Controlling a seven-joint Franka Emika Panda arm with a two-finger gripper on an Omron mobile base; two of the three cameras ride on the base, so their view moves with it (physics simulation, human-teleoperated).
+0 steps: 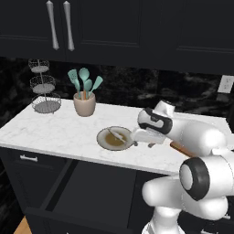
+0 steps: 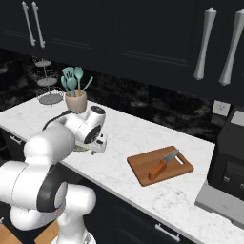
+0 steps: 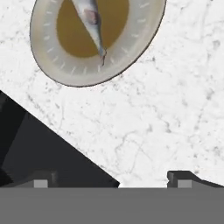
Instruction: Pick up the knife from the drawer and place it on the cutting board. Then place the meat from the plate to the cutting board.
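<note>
Pincer (image 3: pixel 111 179) agape beside plate (image 3: pixel 52 65) bearing thin silvery-grey meat (image 3: pixel 92 22).

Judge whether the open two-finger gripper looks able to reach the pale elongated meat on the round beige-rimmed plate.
Probably yes: the gripper hangs open beside the plate, and nothing covers the meat on it.

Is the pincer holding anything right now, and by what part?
Nothing. The pincer is open and empty above the counter, short of the plate with the meat.
</note>
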